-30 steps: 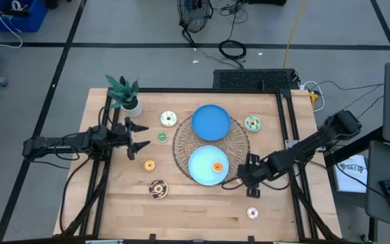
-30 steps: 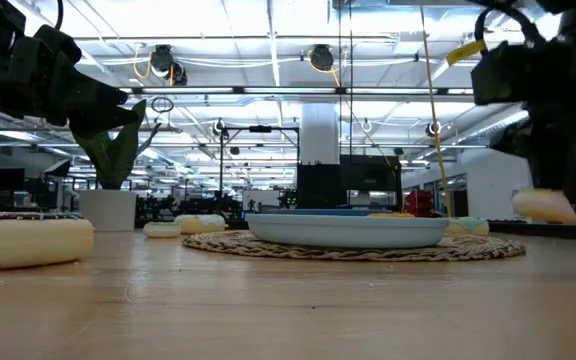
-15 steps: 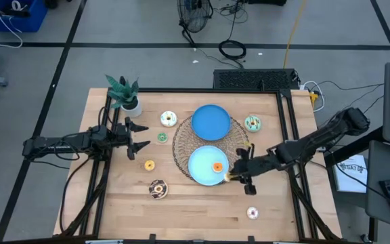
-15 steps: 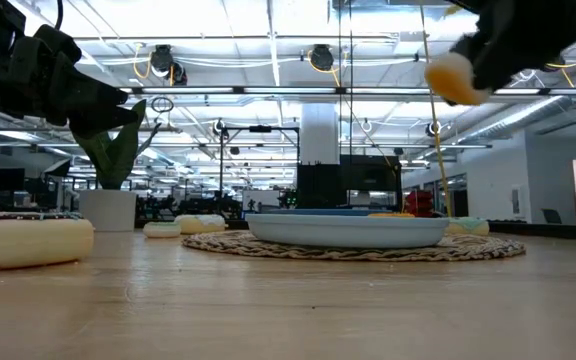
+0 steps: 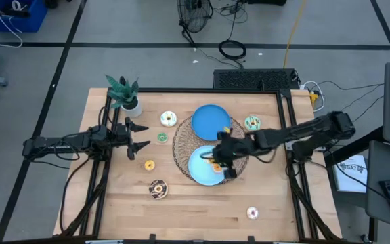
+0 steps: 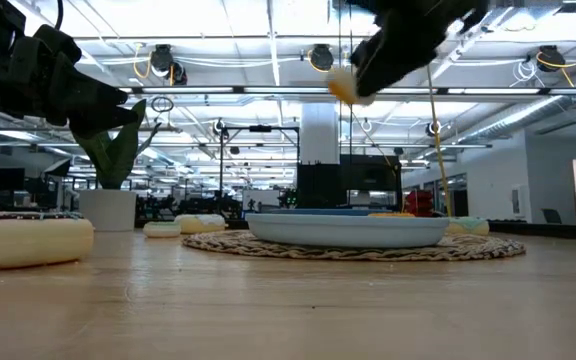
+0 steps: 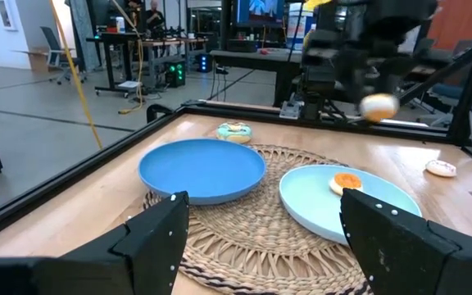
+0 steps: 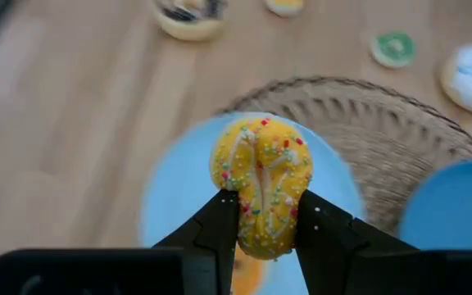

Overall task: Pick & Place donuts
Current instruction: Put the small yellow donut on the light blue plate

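My right gripper is above the light blue plate, shut on a yellow donut with sprinkles, which also shows in the low view. An orange donut lies flat on that plate. Loose on the table lie a white donut, a green one, a small orange one, a chocolate one, a teal one and a pink one. My left gripper waits open at the table's left side. My right gripper pinches the yellow donut by its two opposite sides between its two fingers, and the ring is squashed so that its hole is closed. The fingers slant down from the table's right. The donut is lifted clear, above the light blue plate.
A darker blue plate lies beside the light one, both on a round woven mat at mid-table. A potted plant stands at the far left corner. Bare wood lies along the near edge.
My right gripper has risen from the table's near right part and gone toward the left, turning as it went. The yellow donut, which was low by the table, has come up clear with it and now hangs over the light blue plate.
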Available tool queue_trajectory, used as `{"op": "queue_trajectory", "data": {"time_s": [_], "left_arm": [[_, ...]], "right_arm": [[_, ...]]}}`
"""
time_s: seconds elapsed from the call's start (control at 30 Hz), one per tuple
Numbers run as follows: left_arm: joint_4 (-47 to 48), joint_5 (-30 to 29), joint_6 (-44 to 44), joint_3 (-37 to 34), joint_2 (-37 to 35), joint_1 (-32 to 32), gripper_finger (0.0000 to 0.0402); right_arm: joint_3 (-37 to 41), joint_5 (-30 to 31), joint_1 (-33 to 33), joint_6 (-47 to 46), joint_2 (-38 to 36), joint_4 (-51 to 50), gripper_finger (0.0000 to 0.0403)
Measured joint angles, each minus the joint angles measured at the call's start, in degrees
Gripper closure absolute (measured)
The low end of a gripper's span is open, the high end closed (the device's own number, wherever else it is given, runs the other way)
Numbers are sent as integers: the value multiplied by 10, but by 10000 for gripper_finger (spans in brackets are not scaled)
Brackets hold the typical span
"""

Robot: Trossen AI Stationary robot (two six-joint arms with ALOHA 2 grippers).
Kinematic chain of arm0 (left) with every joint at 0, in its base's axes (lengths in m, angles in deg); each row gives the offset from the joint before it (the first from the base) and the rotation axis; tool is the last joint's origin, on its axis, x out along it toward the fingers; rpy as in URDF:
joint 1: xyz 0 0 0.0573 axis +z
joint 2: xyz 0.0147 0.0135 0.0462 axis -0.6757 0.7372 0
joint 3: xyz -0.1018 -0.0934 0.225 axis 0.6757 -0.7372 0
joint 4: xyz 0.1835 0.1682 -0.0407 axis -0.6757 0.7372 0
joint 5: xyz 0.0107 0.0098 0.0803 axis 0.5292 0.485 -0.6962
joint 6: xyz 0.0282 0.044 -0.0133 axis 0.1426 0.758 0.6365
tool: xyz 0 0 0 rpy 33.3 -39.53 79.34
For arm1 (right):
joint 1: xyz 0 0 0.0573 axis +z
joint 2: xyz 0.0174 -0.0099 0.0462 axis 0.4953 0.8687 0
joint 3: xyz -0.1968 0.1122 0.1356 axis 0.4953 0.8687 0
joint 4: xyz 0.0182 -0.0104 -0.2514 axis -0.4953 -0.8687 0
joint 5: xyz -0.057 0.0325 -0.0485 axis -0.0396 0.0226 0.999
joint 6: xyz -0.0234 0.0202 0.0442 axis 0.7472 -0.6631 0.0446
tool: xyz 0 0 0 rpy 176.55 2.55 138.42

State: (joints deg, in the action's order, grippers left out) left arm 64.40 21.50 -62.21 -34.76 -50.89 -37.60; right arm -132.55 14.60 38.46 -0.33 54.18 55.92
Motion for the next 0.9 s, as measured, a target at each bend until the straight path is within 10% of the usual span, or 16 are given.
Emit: {"op": "queue_trajectory", "data": {"time_s": [0.9], "left_arm": [[0,0,0,0,0,0,91]], "right_arm": [[73,0,-85,16,121,27,307]]}}
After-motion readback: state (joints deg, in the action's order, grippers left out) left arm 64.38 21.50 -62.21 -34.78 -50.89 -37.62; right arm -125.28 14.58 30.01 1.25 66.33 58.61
